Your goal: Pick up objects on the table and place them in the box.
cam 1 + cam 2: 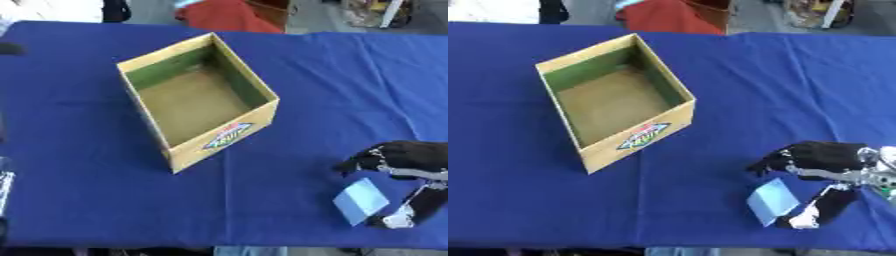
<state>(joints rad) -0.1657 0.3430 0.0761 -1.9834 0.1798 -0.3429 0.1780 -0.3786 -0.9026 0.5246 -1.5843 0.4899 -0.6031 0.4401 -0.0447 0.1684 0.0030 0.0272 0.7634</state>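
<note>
Two views from a stereo pair in the robot's head look steeply down onto a table (79,200) draped in blue cloth, its far edge near the top of both. Both take in the open cardboard box (199,100) left of centre and the robot's right hand (820,160) at lower right. The right eye view sets everything a little further left, so more of the hand shows there, while the left eye view cuts it off at the edge
</note>
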